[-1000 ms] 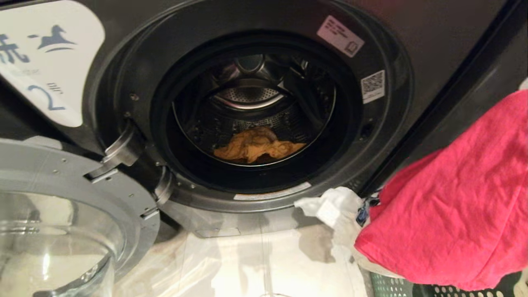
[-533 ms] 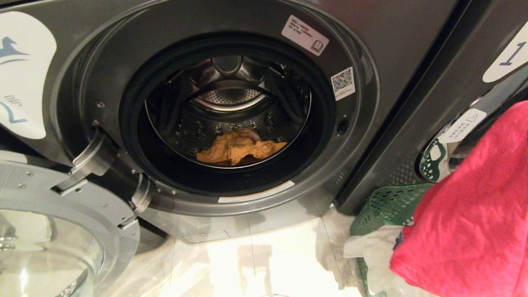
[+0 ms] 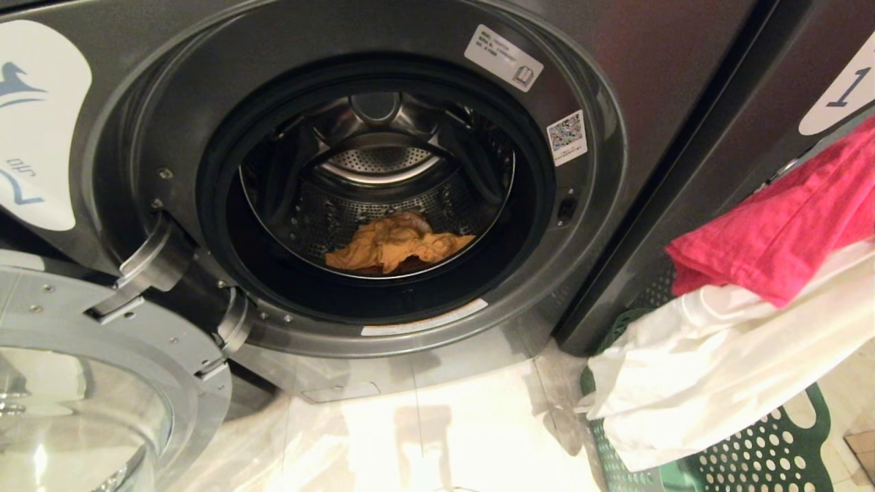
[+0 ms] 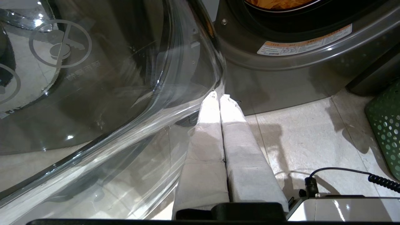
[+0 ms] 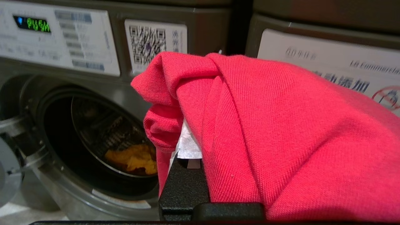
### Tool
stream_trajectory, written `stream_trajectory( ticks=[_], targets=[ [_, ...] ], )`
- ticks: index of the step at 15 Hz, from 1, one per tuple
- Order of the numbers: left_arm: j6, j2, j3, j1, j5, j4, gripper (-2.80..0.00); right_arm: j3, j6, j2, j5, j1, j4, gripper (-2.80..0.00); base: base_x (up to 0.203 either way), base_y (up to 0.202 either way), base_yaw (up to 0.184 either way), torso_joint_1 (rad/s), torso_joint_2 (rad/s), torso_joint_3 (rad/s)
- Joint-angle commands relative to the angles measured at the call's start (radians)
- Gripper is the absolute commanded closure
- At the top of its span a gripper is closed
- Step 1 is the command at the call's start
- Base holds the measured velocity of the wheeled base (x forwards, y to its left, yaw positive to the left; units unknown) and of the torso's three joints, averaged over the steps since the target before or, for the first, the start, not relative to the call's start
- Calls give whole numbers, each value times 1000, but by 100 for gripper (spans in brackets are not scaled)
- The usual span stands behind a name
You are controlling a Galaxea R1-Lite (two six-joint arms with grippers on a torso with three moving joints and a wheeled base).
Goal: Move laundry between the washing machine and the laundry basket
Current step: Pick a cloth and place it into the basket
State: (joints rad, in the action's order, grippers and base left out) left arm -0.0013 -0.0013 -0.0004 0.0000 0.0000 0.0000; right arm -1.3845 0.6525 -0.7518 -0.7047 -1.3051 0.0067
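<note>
Head view. Washers: two. The washing machine [image 3: 615, 89] marked 2 has its door [image 3: 102, 355] swung open at lower left; a second washer [image 3: 813, 61] marked 1 stands to its right. Garments: three. One orange-yellow garment [image 3: 396, 247] lies at the drum bottom. One red-pink garment [image 3: 779, 225] hangs raised at right over one white garment [image 3: 704, 369], both above the laundry basket [image 3: 772, 451], one, green, on the floor beside the washing machine.

Left wrist view. Left gripper [image 4: 218, 97]: one, white-wrapped fingers pressed together, holding nothing, tips near the glass door [image 4: 93, 78]. Basket corner [image 4: 386, 125] visible.

Right wrist view. Right gripper [image 5: 189, 156]: one, jaws clamped on the red-pink garment [image 5: 281, 134], which drapes over it. Washing machine opening [image 5: 78, 131] beyond, orange-yellow garment [image 5: 134, 159] inside.
</note>
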Motion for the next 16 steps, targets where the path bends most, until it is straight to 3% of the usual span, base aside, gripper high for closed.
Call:
stream_trajectory(
  ticks=[1, 4, 12, 16],
  targets=[
    [0, 1, 0, 0, 0, 0, 0, -107, 15, -76, -5, 1, 19, 0, 0, 0, 0, 0, 0, 0],
    [0, 1, 0, 0, 0, 0, 0, -227, 104, -133, -7, 6, 40, 0, 0, 0, 0, 0, 0, 0],
    [0, 1, 0, 0, 0, 0, 0, -304, 270, -137, -9, 94, 36, 0, 0, 0, 0, 0, 0, 0],
    [0, 1, 0, 0, 0, 0, 0, -314, 300, -130, -9, 160, 36, 0, 0, 0, 0, 0, 0, 0]
  ],
)
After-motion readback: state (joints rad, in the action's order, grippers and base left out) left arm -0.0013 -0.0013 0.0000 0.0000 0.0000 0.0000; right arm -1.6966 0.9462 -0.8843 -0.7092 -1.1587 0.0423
